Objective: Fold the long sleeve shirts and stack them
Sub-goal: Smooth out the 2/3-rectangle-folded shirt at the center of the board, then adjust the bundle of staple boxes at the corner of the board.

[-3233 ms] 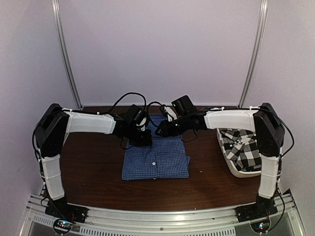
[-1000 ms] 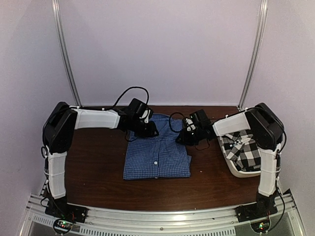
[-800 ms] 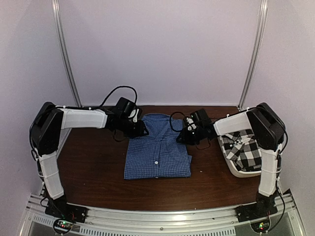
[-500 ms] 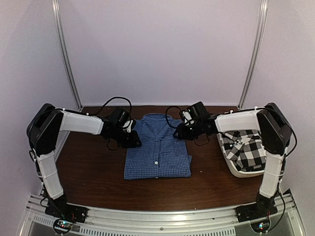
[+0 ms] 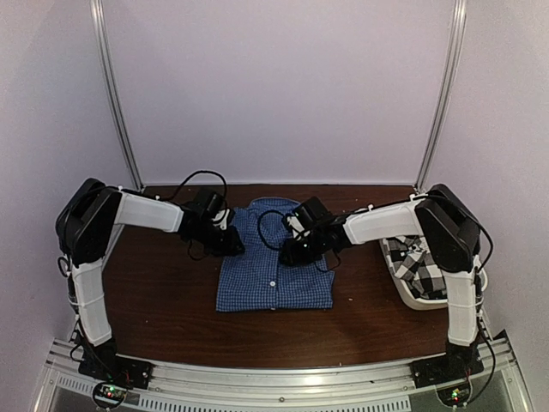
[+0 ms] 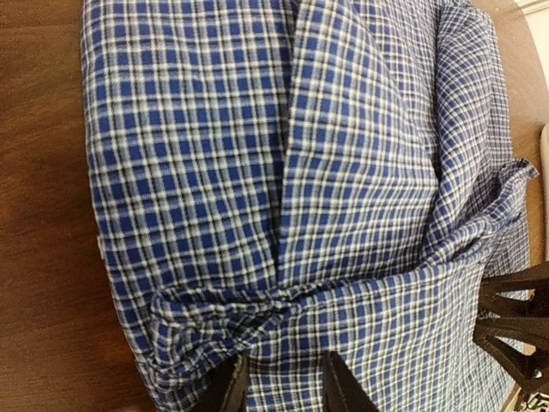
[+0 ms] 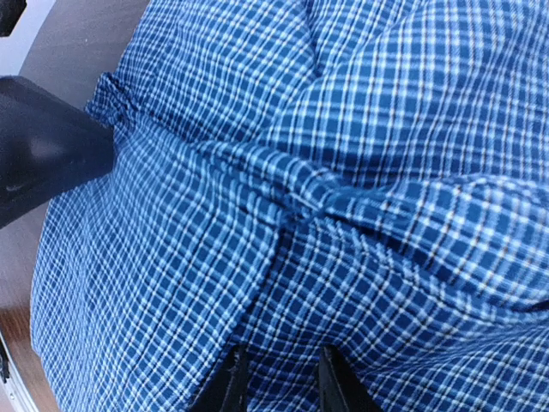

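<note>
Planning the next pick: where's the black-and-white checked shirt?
Top view: the checked shirt lies bunched in the white tub at the table's right edge, right of the blue shirt.

- Overhead, soft even light fell from above; the dark brown wooden counter (image 5: pixel 163 296) carried only faint shadows, and the picture was slightly grainy.
- Up close, the blue gingham cloth shirt (image 6: pixel 197 154) was bright and sharp, with soft shadows in its folds.
</note>
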### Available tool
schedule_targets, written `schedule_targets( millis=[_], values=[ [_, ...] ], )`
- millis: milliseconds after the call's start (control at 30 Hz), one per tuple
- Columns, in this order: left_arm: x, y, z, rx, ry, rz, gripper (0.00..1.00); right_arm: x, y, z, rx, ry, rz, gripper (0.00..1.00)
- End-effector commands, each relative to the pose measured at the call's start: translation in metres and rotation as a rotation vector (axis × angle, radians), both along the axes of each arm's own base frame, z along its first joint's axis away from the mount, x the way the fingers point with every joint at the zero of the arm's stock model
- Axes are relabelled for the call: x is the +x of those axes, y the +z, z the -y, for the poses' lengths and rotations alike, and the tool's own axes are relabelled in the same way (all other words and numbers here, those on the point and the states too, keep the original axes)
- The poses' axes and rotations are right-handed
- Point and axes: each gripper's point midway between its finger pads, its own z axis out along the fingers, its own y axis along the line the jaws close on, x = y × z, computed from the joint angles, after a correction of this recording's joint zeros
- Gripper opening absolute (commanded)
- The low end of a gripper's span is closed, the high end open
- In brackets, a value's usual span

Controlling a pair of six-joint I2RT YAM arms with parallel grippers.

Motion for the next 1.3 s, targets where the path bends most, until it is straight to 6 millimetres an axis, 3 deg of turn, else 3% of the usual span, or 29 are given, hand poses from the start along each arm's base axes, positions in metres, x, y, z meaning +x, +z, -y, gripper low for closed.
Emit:
schedule_targets(
  millis=[0,167,400,600,933,1267],
  values=[
    [0.015,0.013,0.004,-0.021,-0.017,0.049,0.31,0.011,0.000,0.017,-0.063,-0.040,0.017,0.32],
    [0.012,0.047,0.002,-0.037,-0.034,0.097,0.32,0.004,0.030,0.033,-0.061,-0.058,0.059,0.35],
    [-0.023,0.070,-0.003,-0.096,-0.075,0.075,0.33,-0.040,0.043,0.059,-0.061,-0.064,0.033,0.37],
    [-0.072,0.062,-0.005,-0.114,-0.109,0.005,0.33,-0.090,0.027,0.069,-0.084,-0.035,-0.028,0.37],
    [-0.135,0.038,-0.022,-0.144,-0.081,-0.116,0.32,-0.137,-0.014,0.097,-0.169,-0.027,-0.121,0.35],
    [-0.171,0.024,-0.043,-0.119,-0.064,-0.190,0.33,-0.151,0.001,0.122,-0.164,-0.078,-0.110,0.35]
  ],
)
